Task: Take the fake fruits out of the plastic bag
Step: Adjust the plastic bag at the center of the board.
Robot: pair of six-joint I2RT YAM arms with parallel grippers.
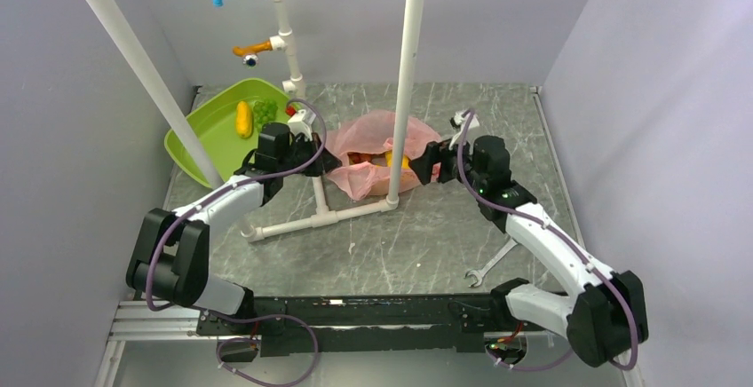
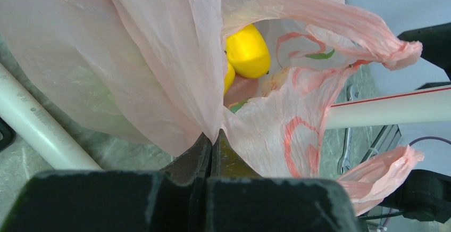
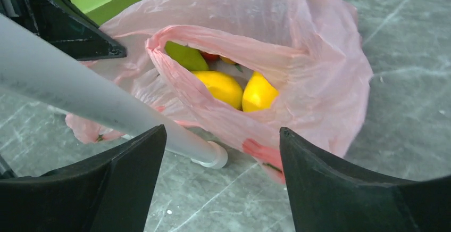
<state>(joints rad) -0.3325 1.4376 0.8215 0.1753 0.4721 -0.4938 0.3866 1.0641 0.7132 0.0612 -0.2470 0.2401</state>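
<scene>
The pink plastic bag point(image 1: 364, 178) lies at mid-table with its mouth towards the right arm. My left gripper point(image 1: 330, 161) is shut on the bag's left rim, and in the left wrist view the film is pinched between the closed jaws point(image 2: 215, 136). Fake fruits lie inside: two yellow ones point(image 3: 219, 87) point(image 3: 259, 92), a green piece point(image 3: 185, 56) and a bit of red point(image 3: 210, 56). Two yellow fruits show through the opening in the left wrist view. My right gripper point(image 3: 222, 130) hangs open just outside the mouth of the bag point(image 3: 319, 56), holding nothing.
A white pipe frame point(image 1: 404, 76) stands right in front of the bag, and its bar point(image 3: 80, 99) crosses by my right fingers. The green tray point(image 1: 200, 134) at back left holds a long yellow piece point(image 1: 243, 119) and grapes point(image 1: 264, 110). A wrench point(image 1: 491, 263) lies near right.
</scene>
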